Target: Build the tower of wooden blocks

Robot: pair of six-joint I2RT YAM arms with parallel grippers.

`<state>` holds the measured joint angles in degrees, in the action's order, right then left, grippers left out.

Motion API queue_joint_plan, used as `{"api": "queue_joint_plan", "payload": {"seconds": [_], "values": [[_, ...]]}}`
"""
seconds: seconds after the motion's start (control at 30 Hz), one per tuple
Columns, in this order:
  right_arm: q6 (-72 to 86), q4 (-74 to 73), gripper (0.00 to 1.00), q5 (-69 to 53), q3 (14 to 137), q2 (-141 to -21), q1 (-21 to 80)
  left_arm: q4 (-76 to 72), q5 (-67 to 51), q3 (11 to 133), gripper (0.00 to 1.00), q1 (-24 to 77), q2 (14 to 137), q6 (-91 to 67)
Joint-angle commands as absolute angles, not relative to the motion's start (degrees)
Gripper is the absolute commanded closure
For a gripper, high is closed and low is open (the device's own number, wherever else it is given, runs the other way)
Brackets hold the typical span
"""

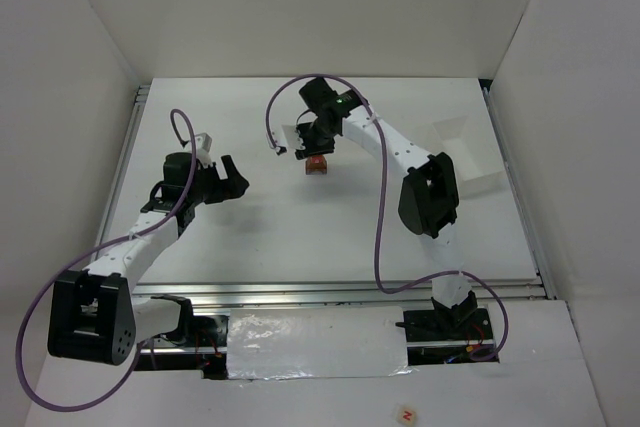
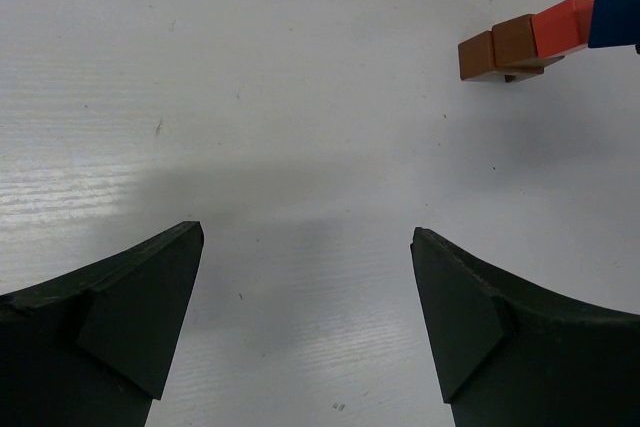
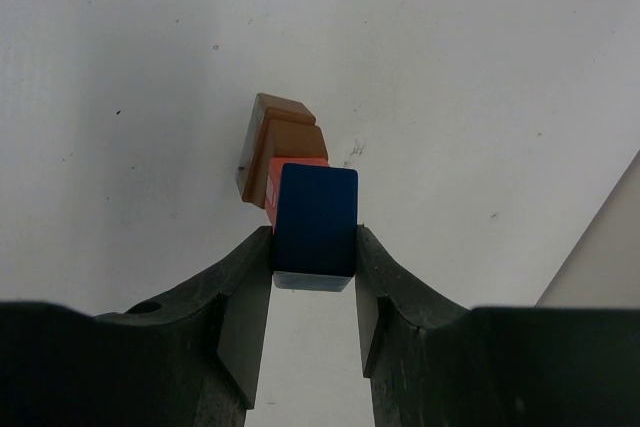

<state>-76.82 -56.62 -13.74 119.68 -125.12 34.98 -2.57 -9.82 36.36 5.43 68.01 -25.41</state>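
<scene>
The right arm (image 1: 400, 152) bends at a raised elbow over the right side of the table (image 1: 300, 237). Its forearm runs leftward and away, ending above the middle of the far half. From there the wrist points down, straight over the wood block tower (image 1: 317, 165). The right fingers (image 3: 245, 317) are clamped on the blue wedge (image 3: 315, 212), one finger flat against each side. The wedge sits at the top of the stack. Under it a strip of the red cube (image 3: 272, 187) shows, and below that the brown blocks (image 3: 285, 127), slightly offset from each other. In the left wrist view the brown blocks, red cube and blue wedge line up in one row, each touching the next.

The left arm (image 1: 150, 227) leans forward from its base at the near left, its wrist low over the table's left half. The left fingers (image 2: 140, 317) stand wide apart with only bare table between them. They face the tower from the side, well apart from it.
</scene>
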Motion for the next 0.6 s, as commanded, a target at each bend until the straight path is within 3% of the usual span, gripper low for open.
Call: {"api": "queue_joint_plan", "payload": {"seconds": [0.0,0.57], "values": [[-77.9,-56.6,0.84,-14.1,120.4,-125.9,34.5,-5.6,-11.2,36.8,0.01,5.1,67.8,-23.9],[-77.1,-54.8,0.83,-16.3,118.6,-125.9,33.8,-6.9,-13.2,36.7,0.01,5.4,70.0,-24.0]]}}
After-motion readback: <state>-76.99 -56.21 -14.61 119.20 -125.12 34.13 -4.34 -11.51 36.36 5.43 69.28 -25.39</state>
